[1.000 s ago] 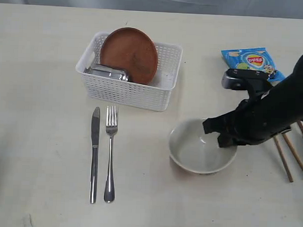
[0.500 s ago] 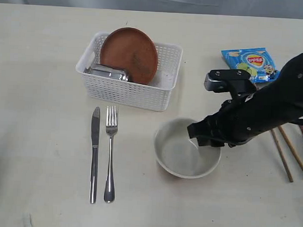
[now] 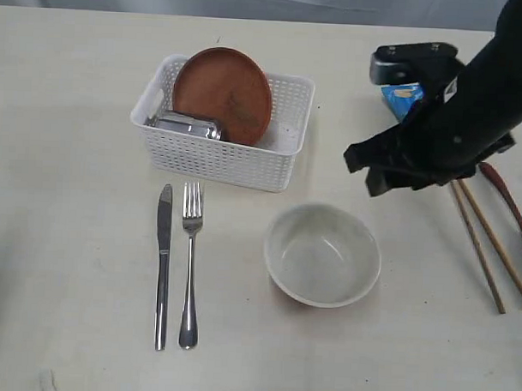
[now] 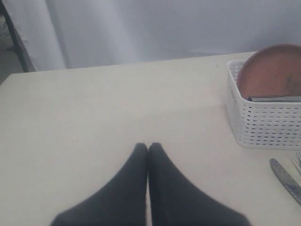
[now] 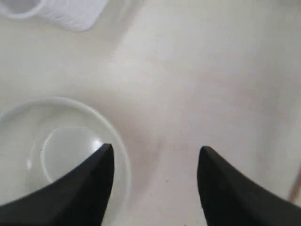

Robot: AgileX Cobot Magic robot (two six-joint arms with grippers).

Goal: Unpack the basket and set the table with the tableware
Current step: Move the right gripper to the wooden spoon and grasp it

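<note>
The pale bowl stands empty on the cream table, below the right end of the white basket. A brown plate leans inside the basket beside a steel cup. Knife and fork lie side by side in front of the basket. Chopsticks and wooden spoon lie at the right. My right gripper hangs open and empty above the table, up and right of the bowl; its fingers hold nothing. My left gripper is shut over bare table.
The blue chip bag is mostly hidden behind my right arm. In the left wrist view the basket with plate and the knife tip lie off to one side. A grey curtain backs the table.
My right gripper slid the bowl leftward, let it go, then rose and drew back toward the chip bag. The bowl now stands alone. The left gripper has not visibly moved.
</note>
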